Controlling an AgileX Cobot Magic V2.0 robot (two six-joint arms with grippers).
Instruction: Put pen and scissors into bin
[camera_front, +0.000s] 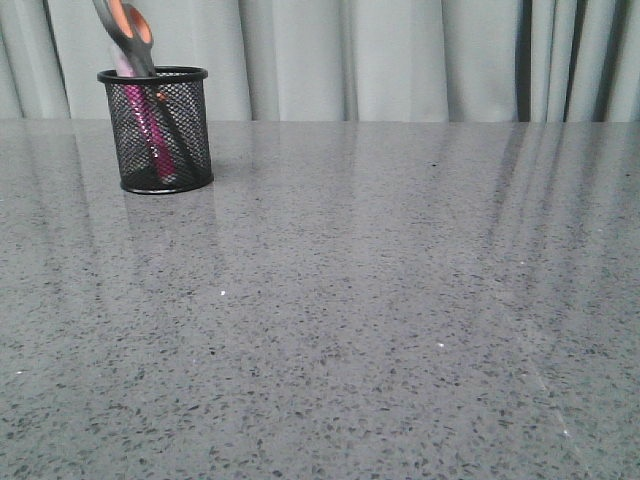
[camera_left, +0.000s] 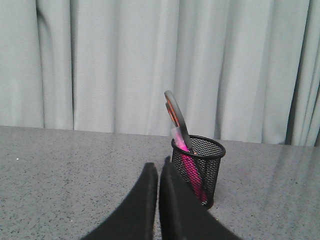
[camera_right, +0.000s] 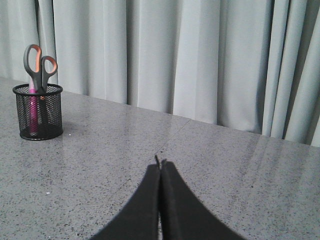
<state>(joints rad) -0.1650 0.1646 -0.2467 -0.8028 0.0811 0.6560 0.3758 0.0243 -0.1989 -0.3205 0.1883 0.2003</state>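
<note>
One black bin (camera_front: 156, 130) stands on the grey table (camera_front: 380, 320), at the far left near the curtain (camera_front: 400, 55). Inside it are two things: one pink pen (camera_front: 152, 135) and one pair of scissors (camera_front: 130, 35), handles sticking up over the rim. There are two grippers. The left gripper (camera_left: 158, 169) has its fingers pressed together and holds nothing. The right gripper (camera_right: 160, 165) is pressed together too, also holding nothing.

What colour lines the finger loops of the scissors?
Orange, on the grey scissors; clearest in the right wrist view.
</note>
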